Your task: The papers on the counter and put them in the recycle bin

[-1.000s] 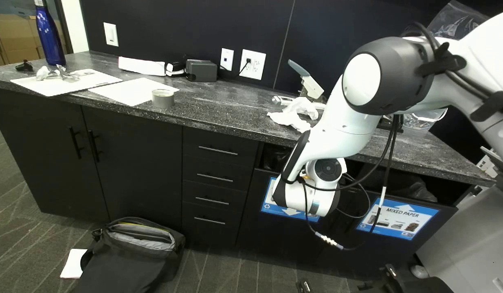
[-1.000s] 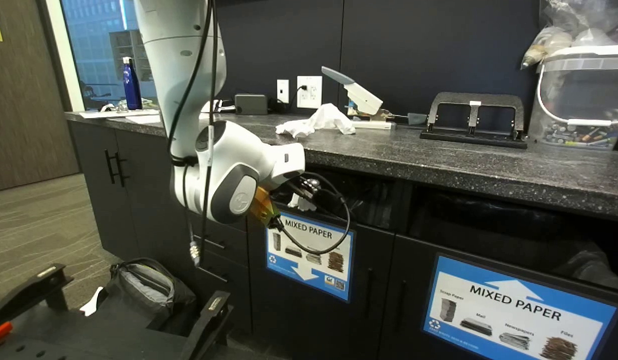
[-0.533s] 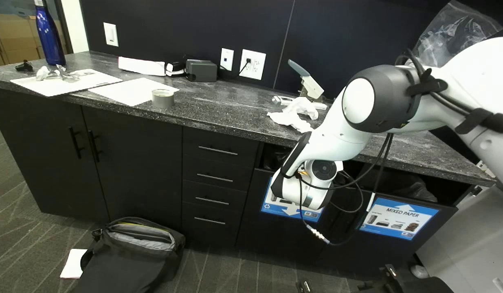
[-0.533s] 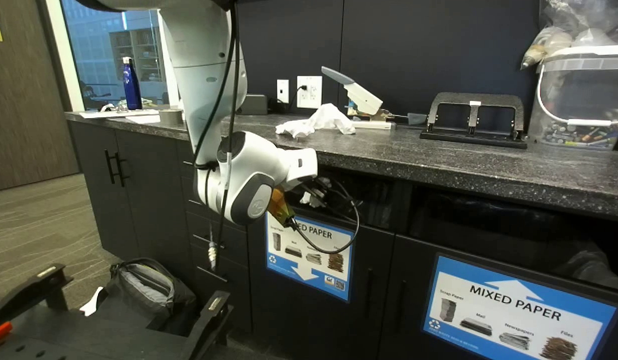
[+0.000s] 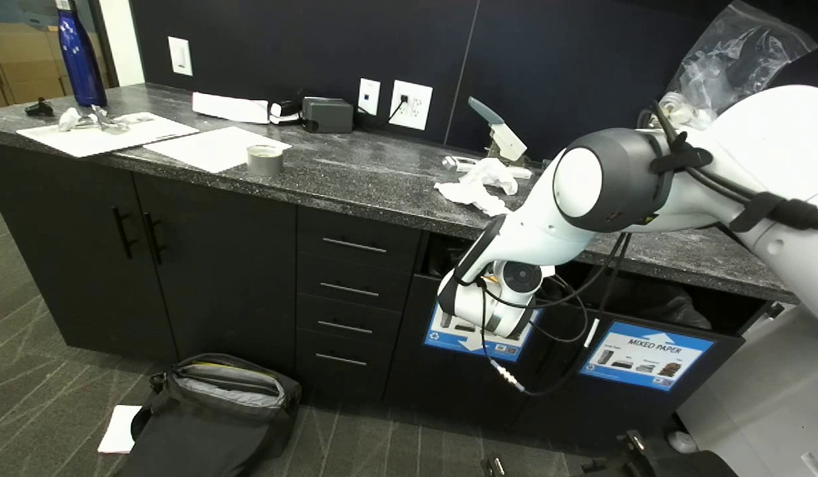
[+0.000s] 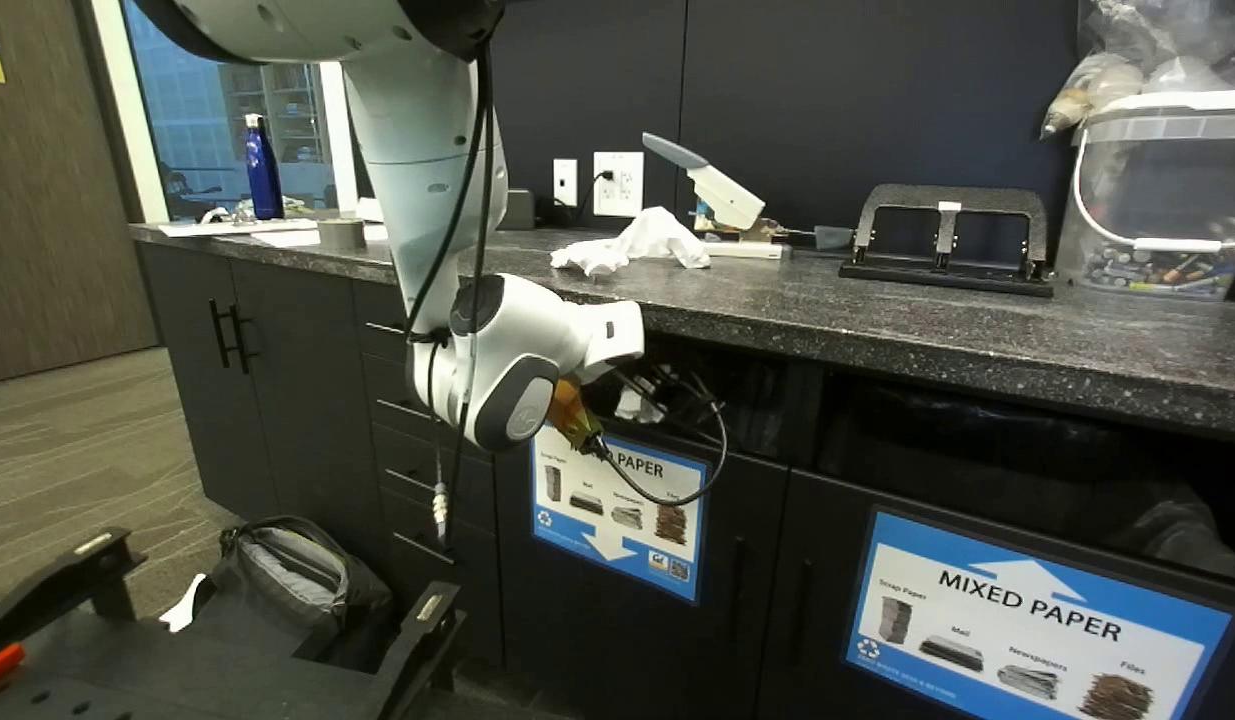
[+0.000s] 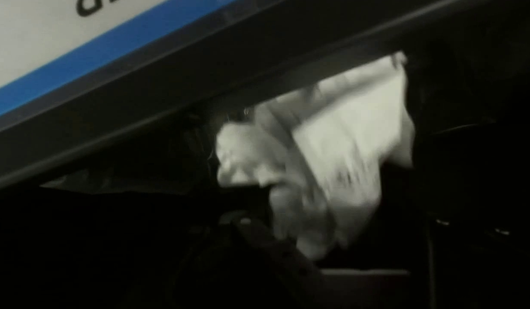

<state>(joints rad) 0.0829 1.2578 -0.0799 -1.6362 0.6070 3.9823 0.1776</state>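
Observation:
A crumpled white paper (image 7: pixel 350 124) fills the middle of the dark, blurred wrist view, below the bin's front edge; a bit of this paper (image 6: pixel 639 402) shows under the counter in an exterior view. My gripper (image 7: pixel 342 221) is inside the slot, its fingers dim but spread apart around the paper's lower end. Across the recycle bin's front is a MIXED PAPER sign (image 6: pixel 617 510). On the speckled counter (image 5: pixel 356 165) lies another crumpled paper (image 5: pixel 478 185), near the edge. Small paper scraps (image 5: pixel 101 121) rest at the far left. The bin's inside is mostly black.
Behind the crumpled paper stand a stapler (image 6: pixel 717 190) and a hole punch (image 6: pixel 947 240). A clear bucket (image 6: pixel 1157 200) is at the right. Flat sheets (image 5: pixel 210 149), a tape roll (image 5: pixel 265 161) and a blue bottle (image 5: pixel 81 56) occupy the left. A bag (image 5: pixel 216 411) lies on the floor.
The arm has shifted along the cabinet front, its hand rising slightly in one exterior view and moving rightward, deeper toward the bin slot, in an exterior view. The papers on the counter have not moved.

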